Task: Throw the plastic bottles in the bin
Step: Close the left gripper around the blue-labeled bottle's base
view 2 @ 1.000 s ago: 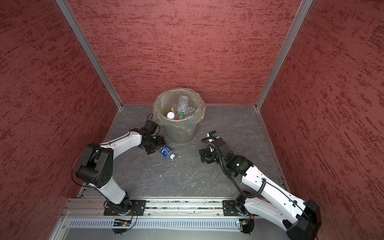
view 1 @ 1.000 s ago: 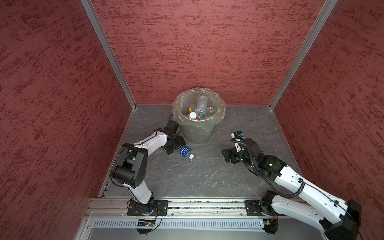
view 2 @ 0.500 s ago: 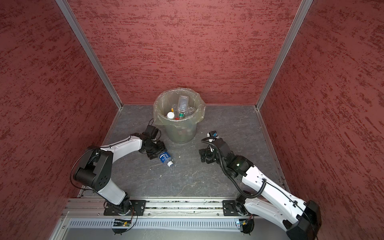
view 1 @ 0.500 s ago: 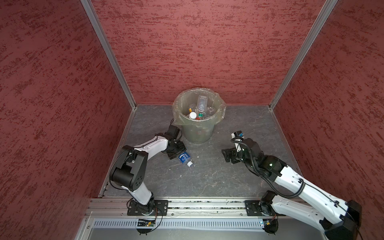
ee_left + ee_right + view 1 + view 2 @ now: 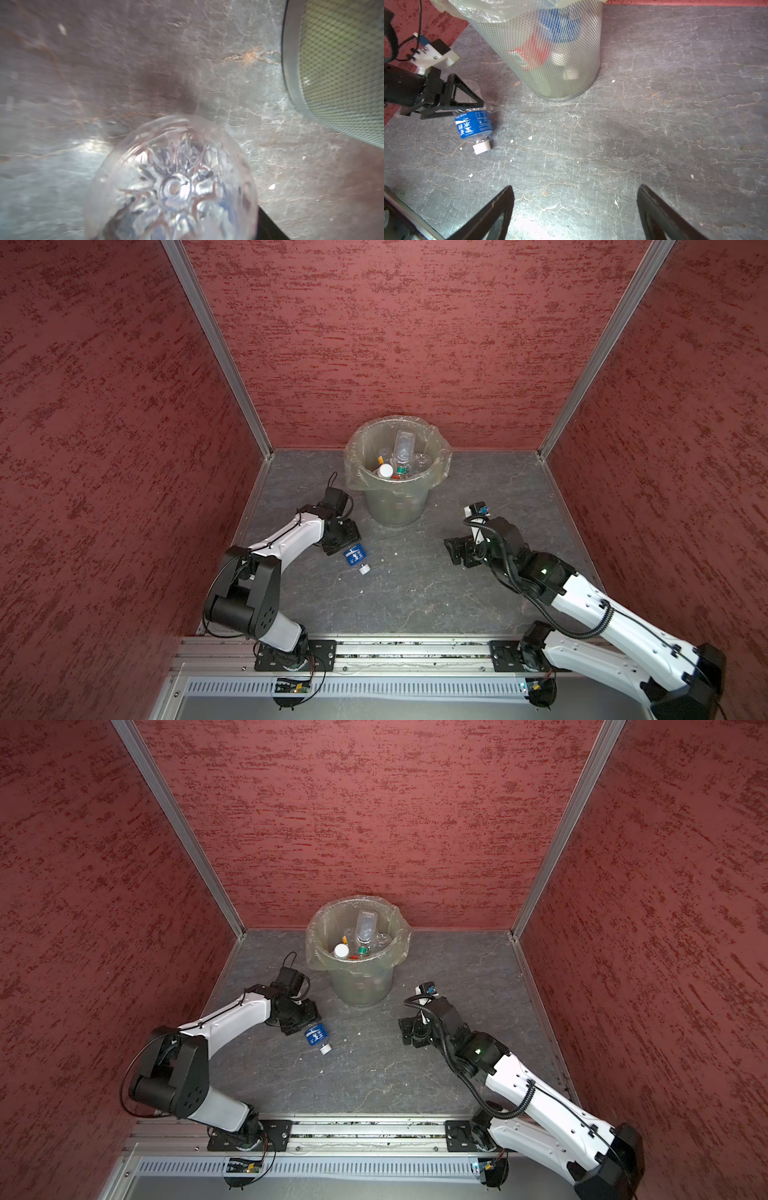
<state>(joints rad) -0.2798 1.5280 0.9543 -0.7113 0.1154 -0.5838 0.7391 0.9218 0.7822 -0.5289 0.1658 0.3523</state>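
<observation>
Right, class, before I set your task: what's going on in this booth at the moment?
Two robot arms are putting plastic bottles into a lined bin. Several bottles are already inside it. One blue-labelled bottle lies on the floor beside the bin. The left gripper has its jaws around that bottle's clear base end, though a firm grip can't be confirmed. The right gripper hangs open and empty over bare floor.

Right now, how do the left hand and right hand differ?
The left hand flanks the base of the blue-label bottle; the right hand has nothing between its jaws. The left hand is partly open, the right hand wide open. The left is low over the floor near the bin, the right higher.
</observation>
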